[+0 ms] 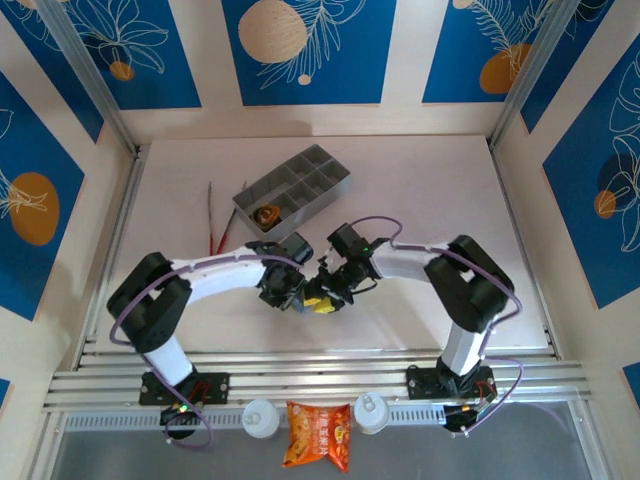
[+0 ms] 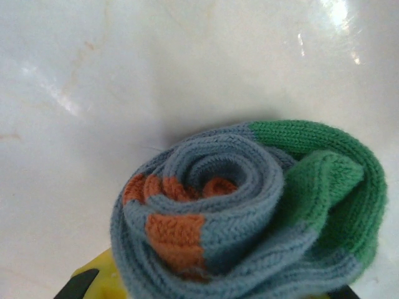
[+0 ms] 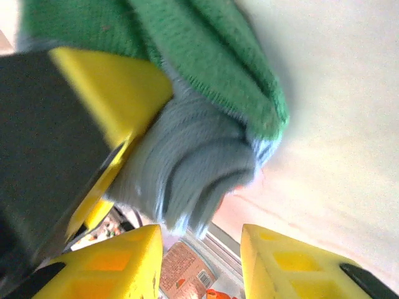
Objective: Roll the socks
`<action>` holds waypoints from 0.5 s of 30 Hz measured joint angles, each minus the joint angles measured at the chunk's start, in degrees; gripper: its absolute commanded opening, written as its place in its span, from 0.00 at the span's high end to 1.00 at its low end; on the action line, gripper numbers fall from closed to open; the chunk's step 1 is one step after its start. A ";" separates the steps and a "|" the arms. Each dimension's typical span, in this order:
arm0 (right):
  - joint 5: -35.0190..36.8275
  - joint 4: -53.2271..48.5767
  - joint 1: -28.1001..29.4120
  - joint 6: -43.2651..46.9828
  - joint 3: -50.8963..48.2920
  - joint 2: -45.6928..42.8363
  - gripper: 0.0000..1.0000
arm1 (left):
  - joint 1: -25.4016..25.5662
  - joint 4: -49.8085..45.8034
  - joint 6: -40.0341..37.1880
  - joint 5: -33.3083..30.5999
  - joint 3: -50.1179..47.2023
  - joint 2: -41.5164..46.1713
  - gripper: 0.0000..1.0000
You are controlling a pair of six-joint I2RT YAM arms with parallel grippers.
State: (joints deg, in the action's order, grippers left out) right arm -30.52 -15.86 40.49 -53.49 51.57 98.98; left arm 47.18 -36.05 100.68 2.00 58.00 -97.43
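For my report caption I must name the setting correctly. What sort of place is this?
Probably a robot test cell in a laboratory, not a home: the left arm and right arm are bolted to a rail at the edge of a white table, and aluminium posts with blue printed panels enclose it.

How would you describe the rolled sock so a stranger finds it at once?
On the white table, look where the left arm and right arm meet. The sock there is wound into a spiral: grey-blue with orange stripes inside and a green toe, unlike the yellow fingers beside it.
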 measured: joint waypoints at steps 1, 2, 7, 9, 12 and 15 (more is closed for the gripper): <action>0.83 0.61 0.02 -0.46 -1.25 -2.21 0.61 | 0.00 -1.95 0.00 0.42 1.70 -1.20 1.00; 1.51 1.90 0.04 -1.22 -2.69 -4.33 0.60 | -0.02 -3.91 0.00 0.87 3.43 -2.45 1.00; 3.56 10.10 0.39 -5.73 -9.35 -9.94 0.57 | -0.70 -12.70 -0.28 2.82 11.39 -8.37 1.00; 3.89 13.68 0.59 -7.85 -11.67 -9.79 0.57 | -1.42 -16.41 -0.70 4.04 14.88 -11.19 1.00; 4.72 17.86 0.96 -10.67 -13.35 -8.79 0.56 | -2.49 -22.53 -2.23 5.73 20.90 -15.80 1.00; 5.07 22.36 1.20 -12.85 -13.33 -6.86 0.56 | -2.97 -27.15 -3.69 6.45 25.22 -19.10 1.00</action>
State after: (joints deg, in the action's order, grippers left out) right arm -25.45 6.50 41.69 -66.35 38.24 92.12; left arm 44.21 -63.20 96.99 8.45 83.22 -116.53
